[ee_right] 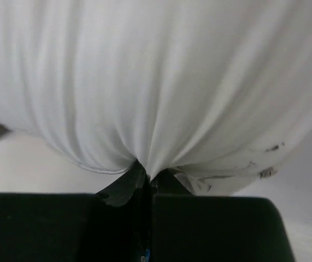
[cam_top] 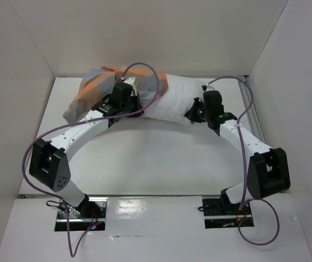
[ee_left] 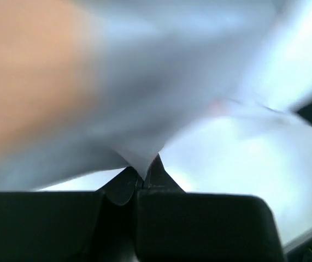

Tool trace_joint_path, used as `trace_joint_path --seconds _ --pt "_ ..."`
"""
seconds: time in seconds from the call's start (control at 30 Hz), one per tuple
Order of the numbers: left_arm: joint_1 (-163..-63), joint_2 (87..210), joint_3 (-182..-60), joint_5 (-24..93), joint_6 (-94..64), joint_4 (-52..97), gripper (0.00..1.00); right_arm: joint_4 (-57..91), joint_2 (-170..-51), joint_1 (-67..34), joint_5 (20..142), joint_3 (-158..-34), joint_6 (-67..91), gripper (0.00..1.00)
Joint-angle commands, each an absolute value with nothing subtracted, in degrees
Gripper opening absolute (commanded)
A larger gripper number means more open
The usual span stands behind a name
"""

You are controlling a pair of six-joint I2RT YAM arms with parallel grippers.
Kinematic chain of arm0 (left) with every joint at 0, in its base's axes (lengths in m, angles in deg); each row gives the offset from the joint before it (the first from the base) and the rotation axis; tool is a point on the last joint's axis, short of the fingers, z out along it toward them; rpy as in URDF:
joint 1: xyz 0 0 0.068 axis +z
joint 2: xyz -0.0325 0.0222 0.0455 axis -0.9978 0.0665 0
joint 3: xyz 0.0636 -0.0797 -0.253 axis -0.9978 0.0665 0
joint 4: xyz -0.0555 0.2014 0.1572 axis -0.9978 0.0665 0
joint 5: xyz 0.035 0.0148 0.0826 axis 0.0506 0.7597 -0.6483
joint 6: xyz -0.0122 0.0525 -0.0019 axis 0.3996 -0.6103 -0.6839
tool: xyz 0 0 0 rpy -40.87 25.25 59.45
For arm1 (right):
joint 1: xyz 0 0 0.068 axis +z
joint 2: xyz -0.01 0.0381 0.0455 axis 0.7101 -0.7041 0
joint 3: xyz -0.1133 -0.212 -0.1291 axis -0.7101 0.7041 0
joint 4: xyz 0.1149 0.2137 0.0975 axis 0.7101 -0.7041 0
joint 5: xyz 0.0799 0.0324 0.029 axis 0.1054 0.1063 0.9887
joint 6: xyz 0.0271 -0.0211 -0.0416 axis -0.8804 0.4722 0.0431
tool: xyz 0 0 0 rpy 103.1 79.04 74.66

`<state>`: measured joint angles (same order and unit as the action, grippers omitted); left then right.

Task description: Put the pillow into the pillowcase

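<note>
Black left fingers (ee_left: 143, 179) fill the bottom of the left wrist view, pressed together on a peak of pale grey-blue cloth. It's blurred, but with orange beside it I read that as the pillowcase (cam_top: 82, 101). Over on the other wrist, the right fingers (ee_right: 147, 177) are likewise clamped shut, pinching a fold of the white pillow (cam_top: 175, 98), creases fanning up from the pinch.

From above, both things lie together at the far side of the desk (cam_top: 161, 158), close to the back wall (cam_top: 156, 33). The pillowcase is bunched over the pillow's left end, while most of the pillow lies bare to the right, out in the open. I'd call this an early stretch: the mouth seems to have caught one end, but how deep I cannot tell. The bulk of the pillow has yet to go in, and the cloth needs drawing along its length.

Surface is plain, smooth white with nothing else on it, boxed by white walls left, back and right. Purple cables (cam_top: 145, 68) loop over each arm.
</note>
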<state>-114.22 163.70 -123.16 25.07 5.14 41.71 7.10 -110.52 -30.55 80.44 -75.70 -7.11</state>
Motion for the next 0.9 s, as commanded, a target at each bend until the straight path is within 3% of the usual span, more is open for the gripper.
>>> trace_joint_path --seconds 0.0,0.1,0.27,0.53,0.7,0.87 --pt "-123.6 168.0 -132.4 36.1 4.4 38.2 0.00 20.9 -113.1 -22.9 89.4 -84.5 -12.1 0.00" --pt "-130.9 171.9 -141.9 40.0 4.5 41.6 0.00 21.8 -114.3 -20.4 90.2 -86.7 -13.5 0.00" --pt "-131.7 170.5 -153.8 46.5 2.6 46.6 0.00 15.8 -107.3 -21.1 85.9 -87.4 -9.7 0.00" --pt "-123.6 161.9 -165.4 43.7 -1.0 57.9 0.00 -8.5 -88.2 -21.6 81.7 -92.8 -2.5 0.00" --pt "-121.5 160.8 -173.0 39.4 -3.2 61.4 0.00 -21.4 -85.3 -21.6 85.4 -101.5 -1.0 0.00" --pt "-115.5 167.5 -179.6 43.5 -1.4 61.4 0.00 -22.5 -88.7 -21.6 85.3 -99.4 -5.4 0.00"
